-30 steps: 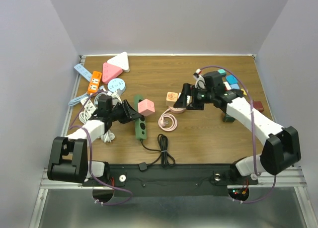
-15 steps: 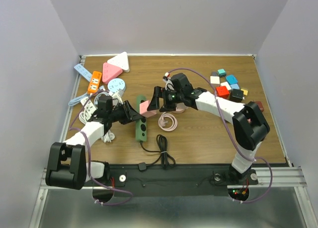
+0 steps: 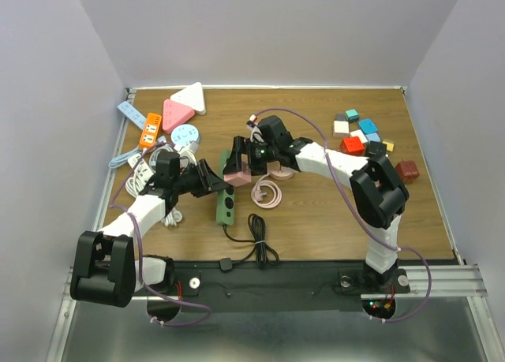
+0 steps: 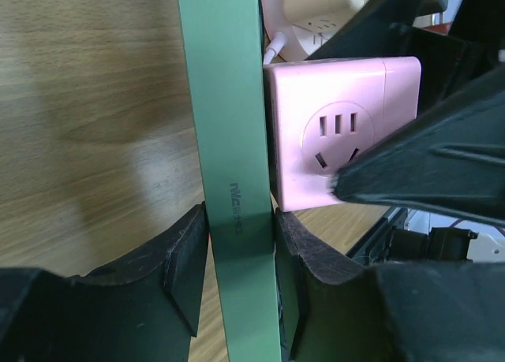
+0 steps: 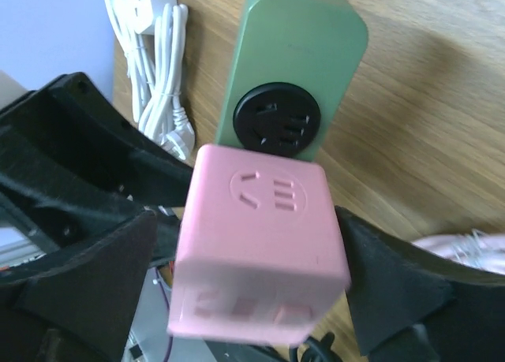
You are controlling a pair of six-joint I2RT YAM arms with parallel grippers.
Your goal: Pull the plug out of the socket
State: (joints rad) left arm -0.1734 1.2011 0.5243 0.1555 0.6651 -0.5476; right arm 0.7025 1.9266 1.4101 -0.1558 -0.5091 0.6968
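A dark green power strip (image 3: 224, 207) is held up left of centre above the wooden table. A pink cube plug (image 3: 235, 171) sits against its face near the far end. My left gripper (image 3: 211, 182) is shut on the strip; in the left wrist view its fingers (image 4: 185, 275) press both long sides of the strip (image 4: 229, 141), with the pink cube (image 4: 339, 133) flush against the strip. My right gripper (image 3: 241, 161) is around the cube; in the right wrist view (image 5: 252, 259) its two fingers are open on opposite sides of the cube (image 5: 260, 244). A black round socket (image 5: 272, 119) on the strip (image 5: 304, 39) shows beyond it.
A coiled pink cable (image 3: 267, 192) and a beige socket (image 3: 278, 170) lie just right of the cube. The strip's black cord (image 3: 256, 240) is bundled near the front edge. Several power strips (image 3: 170, 113) and white cable (image 3: 142, 173) lie at back left. Coloured cubes (image 3: 363, 137) lie at back right.
My right arm has swung left across the table from the beige socket to the pink cube plug and its fingers now sit around it. My left gripper has stayed on the strip.
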